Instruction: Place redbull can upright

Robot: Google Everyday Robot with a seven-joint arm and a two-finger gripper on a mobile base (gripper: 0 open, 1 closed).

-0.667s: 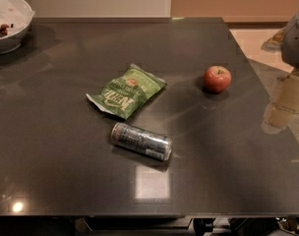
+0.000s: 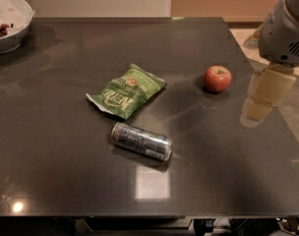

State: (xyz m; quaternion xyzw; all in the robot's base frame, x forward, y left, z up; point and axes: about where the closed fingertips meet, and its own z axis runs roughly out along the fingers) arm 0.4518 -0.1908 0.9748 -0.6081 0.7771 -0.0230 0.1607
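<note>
The redbull can (image 2: 141, 141) lies on its side on the dark table (image 2: 51, 146), near the front middle, its silver top pointing right and toward me. A green crinkled chip bag (image 2: 127, 91) lies flat just behind it. My gripper (image 2: 260, 104) hangs at the right edge of the table, pale and blurred, below the grey-white arm housing (image 2: 285, 28). It is well to the right of the can, not touching it, and nothing shows in it.
A red apple (image 2: 218, 78) sits on the table between the chip bag and my gripper. A white bowl (image 2: 7, 21) with food stands at the far left corner. The table's right edge runs just under my gripper.
My arm and gripper have moved a little to the left, further over the table's right edge. The can, bag and apple have not moved.
</note>
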